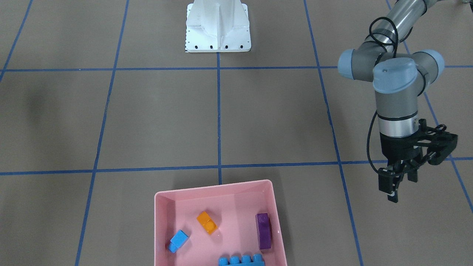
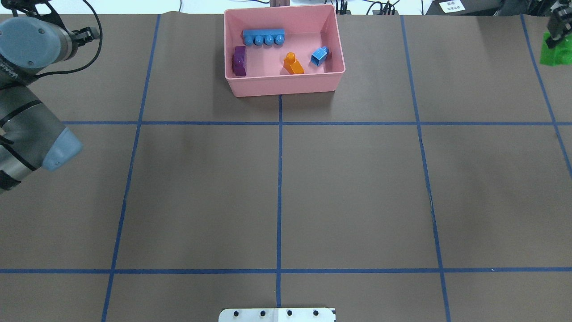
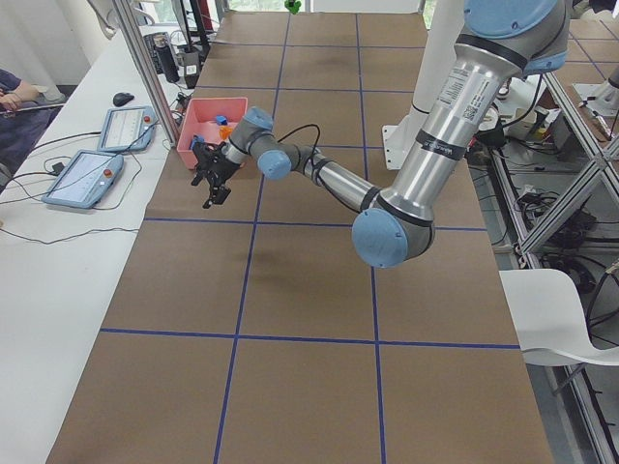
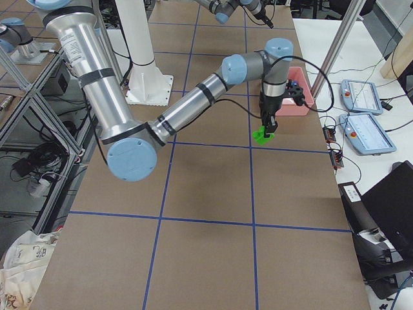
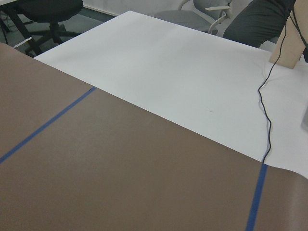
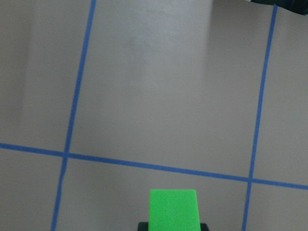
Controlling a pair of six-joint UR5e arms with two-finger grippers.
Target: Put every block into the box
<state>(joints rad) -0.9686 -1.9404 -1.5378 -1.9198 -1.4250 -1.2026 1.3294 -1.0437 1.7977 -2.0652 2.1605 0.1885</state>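
Observation:
The pink box (image 2: 286,85) stands at the far middle of the table, but at the near middle in the front-facing view (image 1: 162,207). In it lie the long blue four-stud block (image 2: 263,36), the purple block (image 2: 239,61), the orange block (image 2: 292,63) and the small light-blue block (image 2: 320,55). My right gripper (image 2: 553,40) is shut on the green block (image 2: 554,53) at the table's far right, well to the right of the box. The block also shows in the right wrist view (image 6: 173,209). It does not touch the table. My left gripper (image 1: 399,184) hangs open and empty left of the box.
The white robot base (image 1: 218,33) sits at the near middle of the table. Blue tape lines divide the brown table top. A side table with two tablets (image 4: 364,113) runs along the far edge behind the box.

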